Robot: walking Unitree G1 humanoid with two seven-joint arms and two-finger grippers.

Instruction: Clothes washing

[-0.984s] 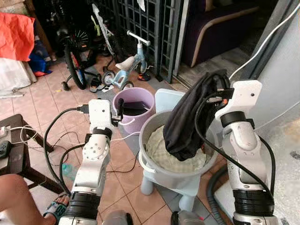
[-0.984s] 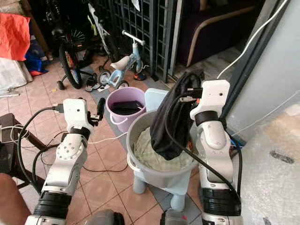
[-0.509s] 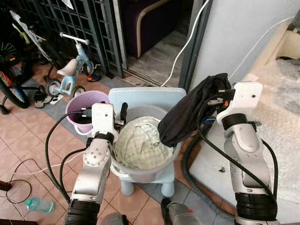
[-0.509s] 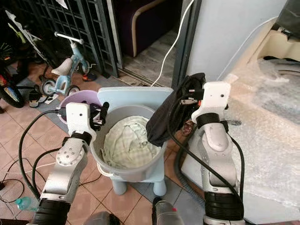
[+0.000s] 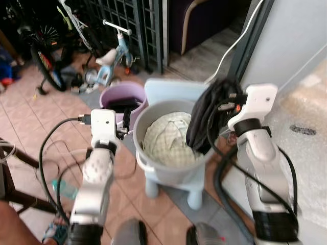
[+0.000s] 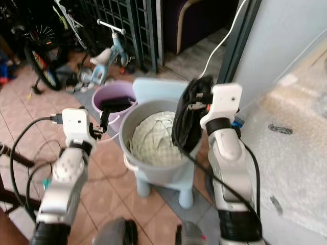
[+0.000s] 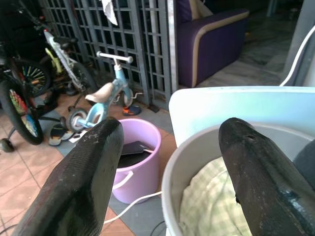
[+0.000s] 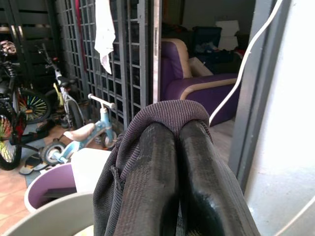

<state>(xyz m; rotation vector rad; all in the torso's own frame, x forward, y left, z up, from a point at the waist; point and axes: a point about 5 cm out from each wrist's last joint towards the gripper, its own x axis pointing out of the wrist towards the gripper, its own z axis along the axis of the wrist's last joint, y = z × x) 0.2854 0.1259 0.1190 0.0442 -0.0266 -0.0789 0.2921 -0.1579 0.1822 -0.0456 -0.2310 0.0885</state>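
A dark garment [image 5: 204, 120] is pinched between the closed fingers of the right gripper [image 8: 170, 147], hanging over the rim of the grey laundry tub [image 5: 168, 168]. The left gripper [image 7: 167, 162], fingers spread and empty, is held beside the tub. Checked cloth [image 5: 166, 140] is seen inside the tub.

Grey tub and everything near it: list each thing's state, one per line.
Grey tub: upright on a blue stool, holding pale checked laundry.
Dark garment: draped over the right gripper, hanging at the tub's rim.
Left gripper: open, empty.
Purple bucket: upright, something dark inside.
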